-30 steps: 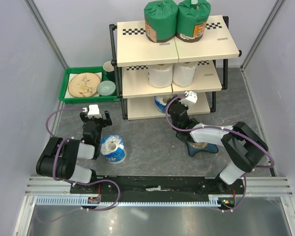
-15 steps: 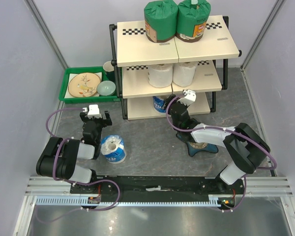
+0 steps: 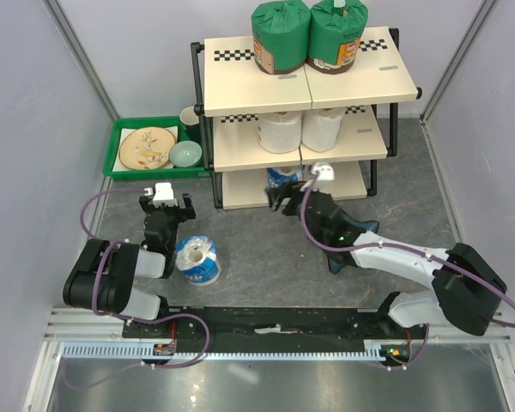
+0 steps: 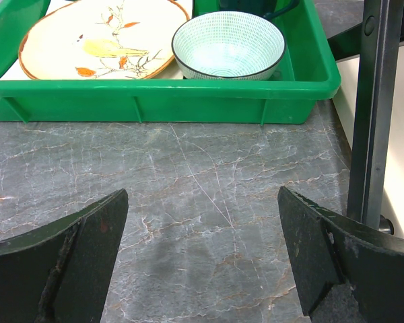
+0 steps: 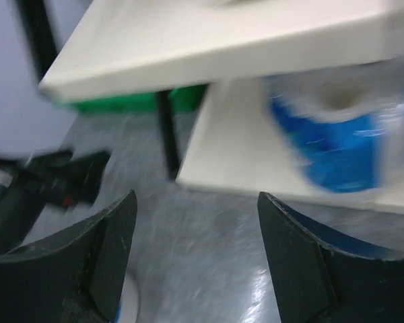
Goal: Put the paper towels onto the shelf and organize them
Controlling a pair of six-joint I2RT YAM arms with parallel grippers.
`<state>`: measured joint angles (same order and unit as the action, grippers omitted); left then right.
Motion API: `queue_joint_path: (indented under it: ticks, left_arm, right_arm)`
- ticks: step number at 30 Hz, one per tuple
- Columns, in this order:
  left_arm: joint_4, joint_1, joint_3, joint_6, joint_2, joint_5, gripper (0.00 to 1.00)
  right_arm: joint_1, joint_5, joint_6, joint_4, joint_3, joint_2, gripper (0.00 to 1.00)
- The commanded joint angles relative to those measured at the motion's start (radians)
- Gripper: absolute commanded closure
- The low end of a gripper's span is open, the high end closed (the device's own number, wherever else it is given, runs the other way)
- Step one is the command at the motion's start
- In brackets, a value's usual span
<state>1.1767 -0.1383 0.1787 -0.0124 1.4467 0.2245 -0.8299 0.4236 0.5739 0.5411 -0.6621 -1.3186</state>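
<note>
The shelf [image 3: 240, 94] stands at the back. Two green-wrapped rolls [image 3: 281, 36] sit on its top board, two white rolls [image 3: 279, 130] on the middle board, and one blue-and-white roll [image 3: 279, 178] on the bottom board, blurred in the right wrist view [image 5: 337, 134]. Another blue-and-white roll [image 3: 196, 259] stands upright on the table beside my left arm. My right gripper [image 3: 279, 199] is open and empty just in front of the bottom board's left part. My left gripper [image 3: 165, 210] is open and empty over the table, facing the green tray [image 4: 161, 101].
The green tray [image 3: 120, 167] at the back left holds a plate [image 3: 146, 148], a bowl [image 3: 185, 154] and a mug. A blue star-shaped dish [image 3: 354, 257] lies under my right arm. The shelf's black front post [image 4: 377, 114] is close on my left gripper's right.
My right gripper has swung left and drawn back from the shelf, away from the blue-and-white roll on the bottom board. The left arm has not moved.
</note>
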Motion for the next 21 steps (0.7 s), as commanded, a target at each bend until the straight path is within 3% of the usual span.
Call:
queue_joint_path:
  ticks: [1,8,21]
  left_arm:
    - [0.044,0.006,0.015,-0.009,0.003,-0.004,0.01]
    - [0.043,0.006,0.015,-0.009,0.003,-0.004,0.01]
    - [0.043,0.006,0.015,-0.011,0.003,-0.004,0.01]
  right_arm:
    - [-0.164,-0.189,-0.089,-0.295,-0.268,-0.132,0.19]
    - [-0.357,-0.266,-0.036,-0.411,-0.470,-0.370,0.16]
    - [-0.394,-0.252,0.030,-0.481,-0.536,-0.491,0.15]
